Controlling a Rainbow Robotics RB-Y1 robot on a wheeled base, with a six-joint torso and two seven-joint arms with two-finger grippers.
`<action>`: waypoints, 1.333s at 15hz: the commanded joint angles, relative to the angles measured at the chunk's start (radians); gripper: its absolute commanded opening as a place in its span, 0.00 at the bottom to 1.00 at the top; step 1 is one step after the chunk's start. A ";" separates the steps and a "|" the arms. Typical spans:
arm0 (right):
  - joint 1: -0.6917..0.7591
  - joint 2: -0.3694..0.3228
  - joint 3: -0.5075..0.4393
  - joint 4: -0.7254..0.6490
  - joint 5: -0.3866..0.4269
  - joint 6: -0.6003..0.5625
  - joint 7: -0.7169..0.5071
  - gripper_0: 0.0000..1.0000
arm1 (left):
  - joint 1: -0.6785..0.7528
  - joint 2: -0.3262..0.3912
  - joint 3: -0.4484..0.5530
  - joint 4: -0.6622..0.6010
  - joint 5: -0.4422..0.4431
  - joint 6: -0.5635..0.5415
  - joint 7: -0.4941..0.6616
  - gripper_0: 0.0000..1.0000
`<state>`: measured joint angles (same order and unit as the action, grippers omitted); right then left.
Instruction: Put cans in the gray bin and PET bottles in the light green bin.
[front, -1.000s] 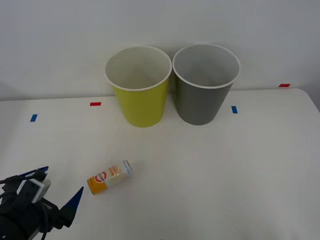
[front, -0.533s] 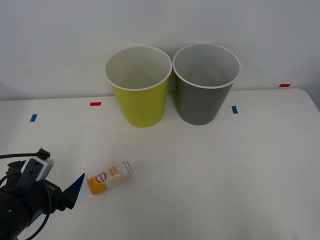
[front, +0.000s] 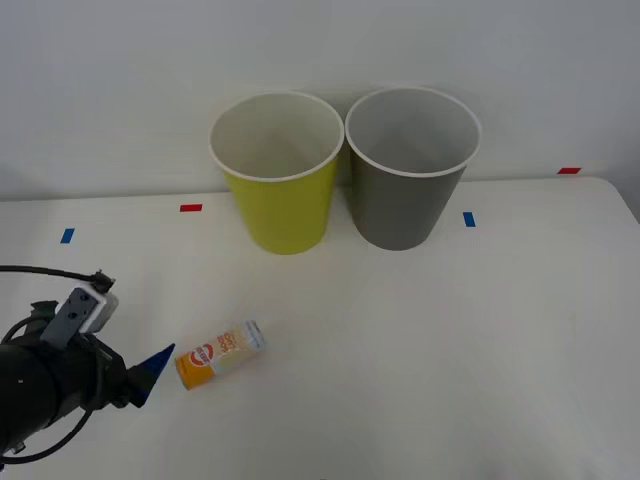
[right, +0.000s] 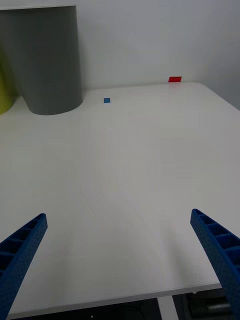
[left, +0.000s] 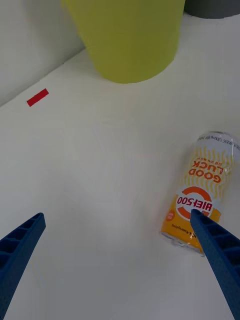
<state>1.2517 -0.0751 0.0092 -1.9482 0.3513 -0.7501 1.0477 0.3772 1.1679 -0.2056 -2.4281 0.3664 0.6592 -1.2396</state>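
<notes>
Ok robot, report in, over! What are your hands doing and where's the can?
Left gripper open, well above the table near the can. Can lying on the table, not held. Right gripper open, idle over bare table. Gray bin upright, path clear.

place: probably a lab | evidence: bare white table (front: 480, 330), tape markers (front: 190, 208), blank wall (front: 120, 80)

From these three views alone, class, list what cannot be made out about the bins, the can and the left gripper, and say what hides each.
- Light green bin: floor hidden by its near wall, front view.
- Gray bin: floor likewise hidden; rim cut off, right wrist view.
- Can: underside against the table; small print unreadable.
- Left gripper: one fingertip visible in front view, arm covers the other.
</notes>
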 joint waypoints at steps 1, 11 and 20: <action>0.000 0.000 0.000 0.000 0.000 0.000 0.000 1.00 | -0.116 -0.002 0.000 -0.009 0.192 0.142 -0.172 1.00; 0.000 0.000 0.000 0.000 0.000 0.000 0.000 1.00 | -0.360 -0.117 -0.020 -0.045 0.490 0.579 -0.419 1.00; 0.000 0.000 0.000 0.000 0.000 0.000 0.000 1.00 | -0.587 -0.200 -0.230 0.063 0.417 0.666 -0.366 1.00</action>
<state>1.2518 -0.0751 0.0092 -1.9481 0.3513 -0.7501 1.0477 -0.2032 0.9856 -0.4345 -2.3720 0.7853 1.3104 -1.6131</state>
